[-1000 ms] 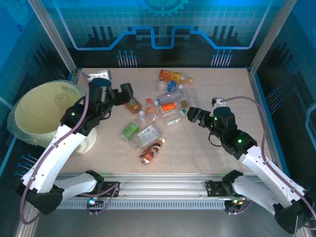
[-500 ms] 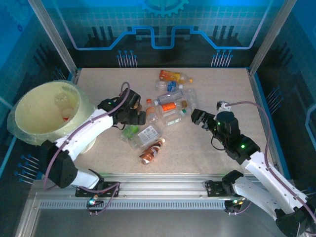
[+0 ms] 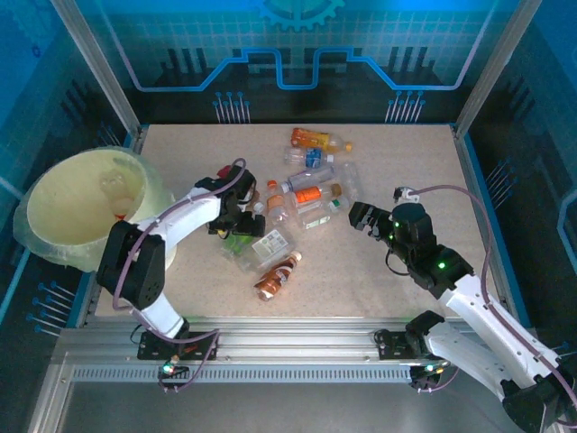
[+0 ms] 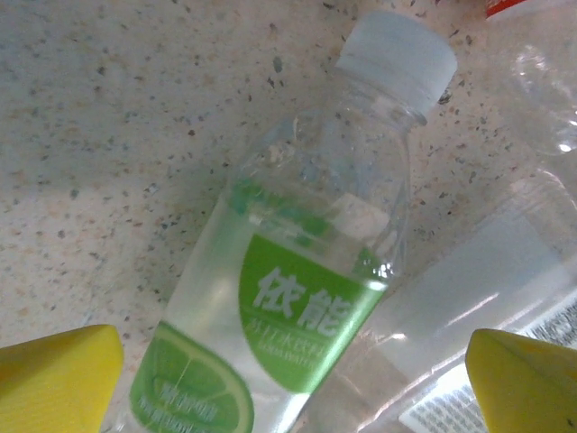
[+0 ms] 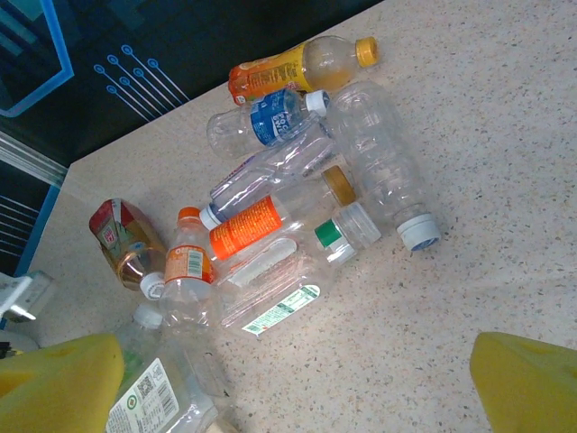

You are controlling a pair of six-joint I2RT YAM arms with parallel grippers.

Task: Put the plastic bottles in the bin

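Left gripper (image 3: 245,227) hovers over the green-label bottle (image 4: 297,307), fingers (image 4: 54,379) spread; right gripper (image 3: 358,216), well right of it, fingers spread too

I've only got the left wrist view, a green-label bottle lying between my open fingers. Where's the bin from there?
Observer: The bin stands at the left edge of the table, left of the left gripper.
Operator: And the right arm?
Observer: The right gripper hangs open, right of the other plastic bottles, holding nothing.
Operator: Anything nearer me?
Observer: A brown-label bottle lies nearer the arm bases than the green-label bottle.
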